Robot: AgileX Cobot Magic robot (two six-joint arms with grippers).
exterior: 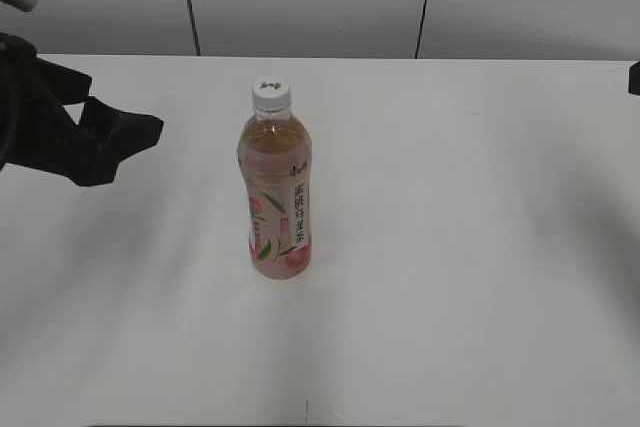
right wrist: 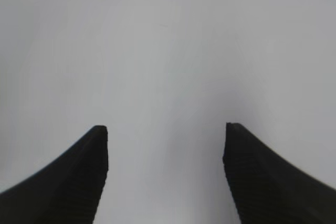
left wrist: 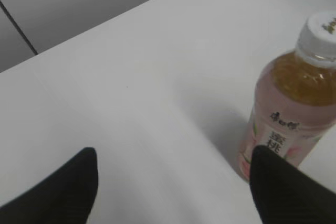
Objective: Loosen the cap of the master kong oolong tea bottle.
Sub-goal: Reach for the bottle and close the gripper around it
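- Left gripper hangs over the white table with its jaws spread wide and nothing between them; in the exterior view it sits near the left edge, well apart from the bottle.
- Its right fingertip overlaps the foot of the bottle in the left wrist view; they do not touch.
- Right gripper is likewise spread apart over bare tabletop, holding nothing.
- Master kong oolong tea bottle stands upright near the middle of the table, pink peach label facing the camera.
- White cap sits on the bottle's neck, a small dark mark on top.
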